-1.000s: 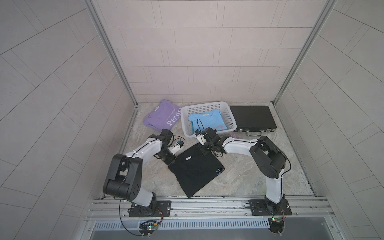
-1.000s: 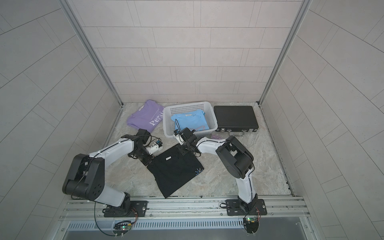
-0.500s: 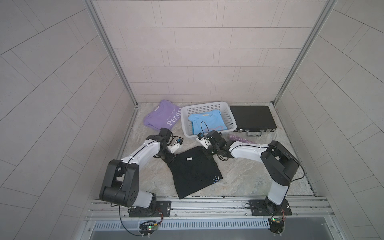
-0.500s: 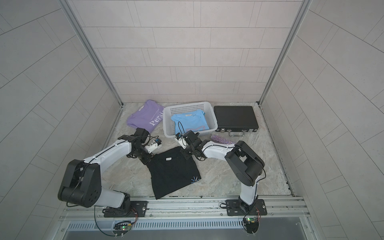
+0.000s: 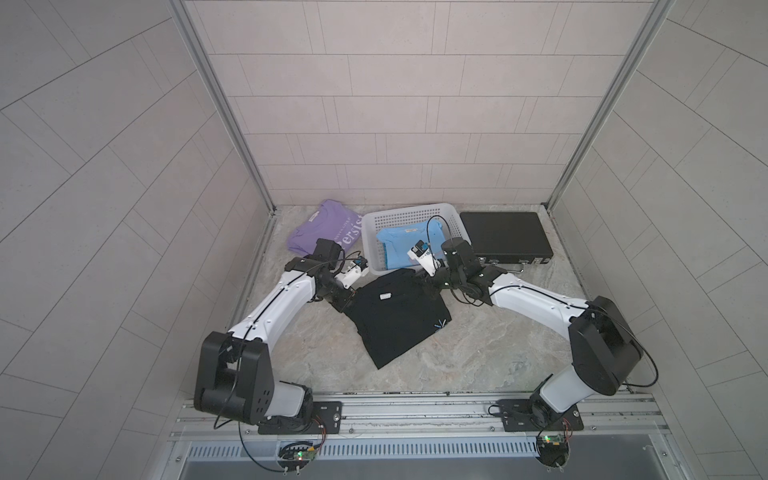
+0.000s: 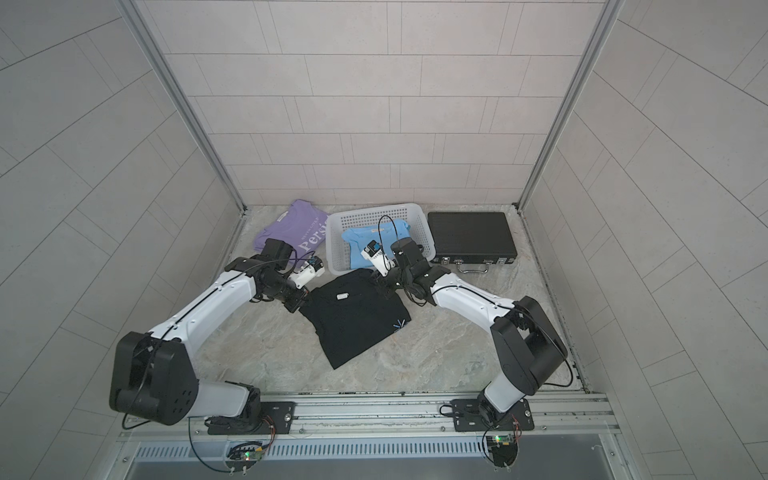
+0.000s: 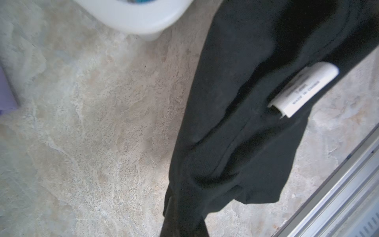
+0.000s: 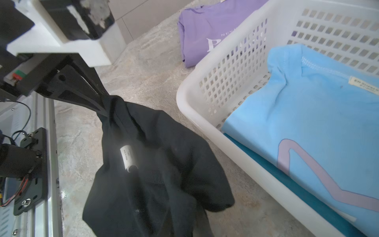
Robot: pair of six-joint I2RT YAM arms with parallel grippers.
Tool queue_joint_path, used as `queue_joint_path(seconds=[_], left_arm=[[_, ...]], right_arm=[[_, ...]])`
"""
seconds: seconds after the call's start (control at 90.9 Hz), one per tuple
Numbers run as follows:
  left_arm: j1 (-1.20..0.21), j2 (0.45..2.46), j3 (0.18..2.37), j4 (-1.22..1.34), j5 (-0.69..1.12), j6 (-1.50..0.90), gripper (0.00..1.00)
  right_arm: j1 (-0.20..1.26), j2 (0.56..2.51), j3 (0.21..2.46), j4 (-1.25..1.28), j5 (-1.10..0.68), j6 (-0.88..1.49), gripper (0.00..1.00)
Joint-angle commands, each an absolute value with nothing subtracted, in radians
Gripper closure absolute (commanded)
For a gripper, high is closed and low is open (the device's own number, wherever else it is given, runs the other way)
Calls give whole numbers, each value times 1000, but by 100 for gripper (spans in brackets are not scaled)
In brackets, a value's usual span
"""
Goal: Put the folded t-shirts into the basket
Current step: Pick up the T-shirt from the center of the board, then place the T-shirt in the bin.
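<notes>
The black t-shirt (image 5: 399, 320) (image 6: 357, 322) lies in front of the basket (image 5: 405, 210) (image 6: 374, 210), its far edge raised off the floor. My left gripper (image 5: 347, 301) (image 6: 297, 305) (image 8: 103, 104) is shut on its left corner. At the right corner my right gripper (image 5: 424, 282) (image 6: 384, 286) is also shut on the cloth (image 8: 153, 174) (image 7: 246, 123), which hides the jaws in both wrist views. Inside the basket (image 8: 205, 115) a light blue shirt (image 5: 405, 245) (image 8: 307, 115) lies on a teal one (image 8: 287, 181). The lilac shirt (image 5: 324, 226) (image 6: 291, 232) (image 8: 205, 30) lies left of the basket.
A flat black case (image 5: 505, 237) (image 6: 469, 237) lies right of the basket. Tiled walls close in the marble floor on three sides. A metal rail (image 5: 415, 409) with both arm bases runs along the front edge.
My right gripper has closed on the black shirt's right corner. Both grippers have risen slightly toward the basket, so the shirt's far edge is raised and the shirt has shifted toward the basket.
</notes>
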State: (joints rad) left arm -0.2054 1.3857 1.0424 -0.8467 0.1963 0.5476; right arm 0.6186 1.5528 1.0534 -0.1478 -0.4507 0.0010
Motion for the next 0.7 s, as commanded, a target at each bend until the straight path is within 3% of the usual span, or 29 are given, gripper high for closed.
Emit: queue_joint_path(seconds=[0.0,0.275,0.693], left_arm=[[-206,1338,1107,-913,260,522,100],[-220,1354,1283,-921,322,481,100],[-302,1658,1651,-914,271,464,100]], right_arm=[[595,1492,1057,-170,-497,-21,100],[530,1434,1092,-191,-439,26,100],[453,1472,1177,-199,-188,108,100]])
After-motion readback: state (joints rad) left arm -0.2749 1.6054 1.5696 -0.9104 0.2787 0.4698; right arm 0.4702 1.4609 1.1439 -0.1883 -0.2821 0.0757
